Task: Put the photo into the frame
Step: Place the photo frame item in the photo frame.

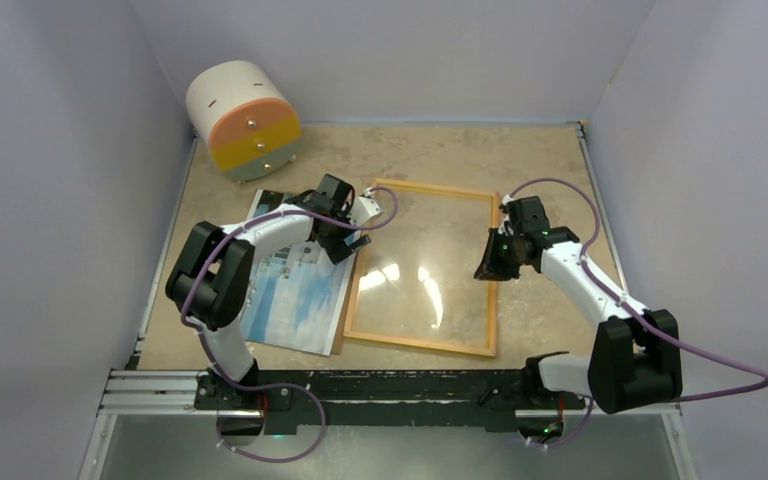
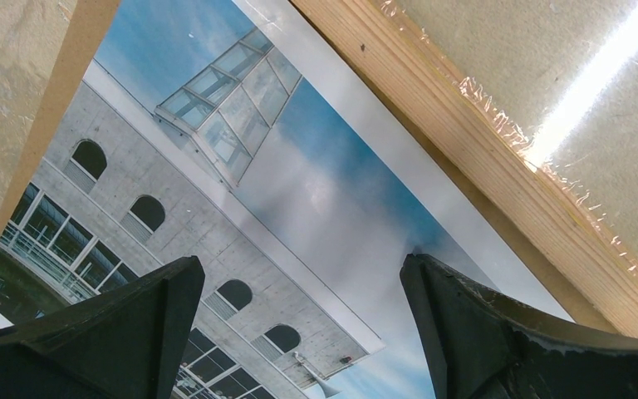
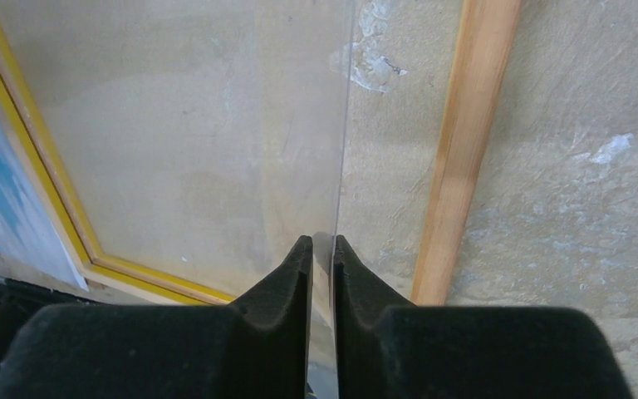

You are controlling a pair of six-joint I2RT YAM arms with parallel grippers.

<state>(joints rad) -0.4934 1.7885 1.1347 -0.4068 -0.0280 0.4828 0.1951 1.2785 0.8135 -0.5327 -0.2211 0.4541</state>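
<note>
Top external, far left: a white drum (image 1: pixel 243 120) with orange, yellow and green bands lies on its side at the back of the table (image 1: pixel 520 160).
Photo: the photo (image 1: pixel 295 300) lies picture-up on a brown backing board (image 2: pixel 50 116), its right edge against the frame's left rail.
Left gripper: the left gripper (image 1: pixel 353 228) hovers over the photo's right edge, fingers spread wide, holding nothing.
Frame: the frame (image 1: pixel 430 188) lies mid-table, wood rim up.
Right gripper: the right gripper (image 1: pixel 488 268) sits by the right rail, pinched onto the edge of a clear pane (image 3: pixel 216 125).
</note>
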